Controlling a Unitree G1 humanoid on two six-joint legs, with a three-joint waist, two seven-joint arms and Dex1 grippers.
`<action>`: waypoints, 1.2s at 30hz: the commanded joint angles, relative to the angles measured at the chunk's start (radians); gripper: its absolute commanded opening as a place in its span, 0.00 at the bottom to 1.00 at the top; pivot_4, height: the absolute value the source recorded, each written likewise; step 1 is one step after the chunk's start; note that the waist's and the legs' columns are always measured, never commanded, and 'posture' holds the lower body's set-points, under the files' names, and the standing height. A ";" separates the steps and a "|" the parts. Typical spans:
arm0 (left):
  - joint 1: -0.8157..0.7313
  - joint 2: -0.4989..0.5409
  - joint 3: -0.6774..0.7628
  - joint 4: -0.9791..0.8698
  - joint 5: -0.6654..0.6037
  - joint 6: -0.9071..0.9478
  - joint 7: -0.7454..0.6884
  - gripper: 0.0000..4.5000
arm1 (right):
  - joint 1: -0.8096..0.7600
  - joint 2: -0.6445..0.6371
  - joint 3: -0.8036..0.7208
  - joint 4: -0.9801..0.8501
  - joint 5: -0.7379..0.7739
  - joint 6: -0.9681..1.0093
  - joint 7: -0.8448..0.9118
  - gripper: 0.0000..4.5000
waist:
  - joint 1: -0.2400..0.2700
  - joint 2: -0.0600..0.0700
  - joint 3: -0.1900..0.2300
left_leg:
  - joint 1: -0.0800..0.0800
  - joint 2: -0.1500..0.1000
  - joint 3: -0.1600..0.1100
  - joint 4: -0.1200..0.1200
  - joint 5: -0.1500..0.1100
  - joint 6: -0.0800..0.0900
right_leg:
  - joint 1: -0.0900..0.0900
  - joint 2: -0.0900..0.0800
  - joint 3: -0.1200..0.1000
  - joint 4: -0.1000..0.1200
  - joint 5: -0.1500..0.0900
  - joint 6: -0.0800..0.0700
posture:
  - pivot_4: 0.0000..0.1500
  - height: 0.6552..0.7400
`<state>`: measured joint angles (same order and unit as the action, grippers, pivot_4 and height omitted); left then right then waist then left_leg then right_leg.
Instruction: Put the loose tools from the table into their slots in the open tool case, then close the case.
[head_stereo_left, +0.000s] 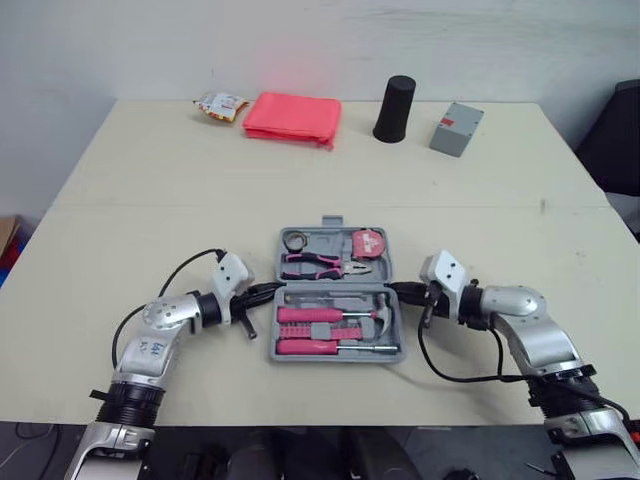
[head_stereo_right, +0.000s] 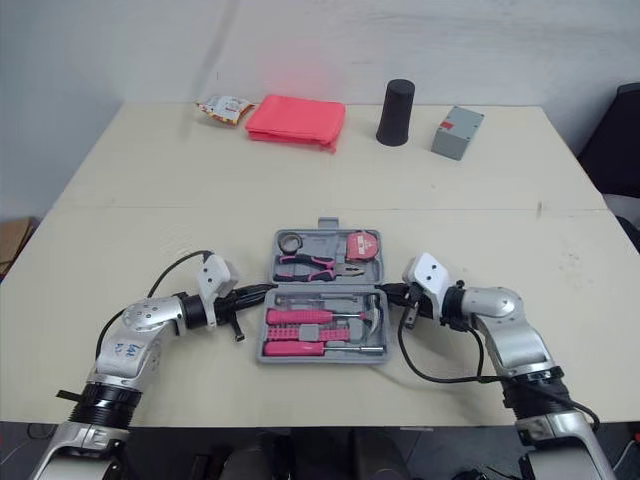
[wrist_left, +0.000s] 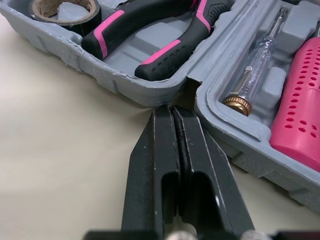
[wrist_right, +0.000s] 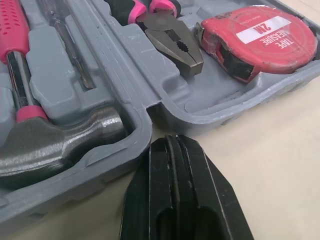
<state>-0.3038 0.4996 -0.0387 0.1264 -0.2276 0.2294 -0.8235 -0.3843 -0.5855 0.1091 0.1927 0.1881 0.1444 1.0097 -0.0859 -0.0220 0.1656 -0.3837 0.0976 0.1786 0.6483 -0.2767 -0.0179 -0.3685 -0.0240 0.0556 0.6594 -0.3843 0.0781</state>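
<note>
Your left gripper (wrist_left: 173, 114), right gripper (wrist_right: 172, 144): pressed together at grey plastic tool case (head_stereo_left: 338, 357) hinge. Right wrist view reads 2M on red tape measure (wrist_right: 260, 37).

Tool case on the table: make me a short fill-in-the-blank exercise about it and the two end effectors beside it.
The tool case is ___, not closed.
The label on the tape measure reads TAPE MEASURE ___.
The handles of the pliers are black and ___.
The left end effector and the right end effector both have their fingers ___.
Missing words: open; 2M; pink; shut.
</note>
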 joint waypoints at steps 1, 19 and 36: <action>0.007 0.038 0.026 0.007 0.033 0.039 0.045 0.00 | -0.014 -0.020 0.000 -0.005 0.004 0.017 0.031 0.01 | 0.000 0.000 0.000 | 0.000 0.000 0.000 0.000 0.000 0.000 | 0.000 0.000 0.000 0.000 0.000 0.000 | 1.00 1.00; -0.212 0.190 0.142 -0.309 -0.204 0.906 0.217 1.00 | -0.278 -0.037 -0.326 -0.355 0.305 1.333 -0.380 1.00 | 0.003 -0.002 0.005 | -0.006 -0.001 0.000 -0.002 0.001 -0.001 | -0.008 -0.001 0.001 0.002 0.000 0.000 | 1.00 1.00; -0.336 -0.055 0.090 -0.237 -0.130 0.995 0.484 1.00 | -0.457 0.124 -0.216 -0.244 0.220 1.470 -0.653 1.00 | 0.004 -0.002 0.005 | -0.022 -0.001 0.004 0.000 0.006 -0.003 | -0.028 -0.001 0.003 0.010 -0.001 0.000 | 1.00 1.00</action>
<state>-0.6218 0.4653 0.0336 -0.1069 -0.3667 1.2286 -0.3639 -0.8090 -0.4641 -0.1026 -0.0480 0.4076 1.6094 0.3673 -0.0823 -0.0241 0.1710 -0.4053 0.0962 0.1825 0.6485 -0.2698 -0.0206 -0.3967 -0.0246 0.0587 0.6701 -0.3854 0.0778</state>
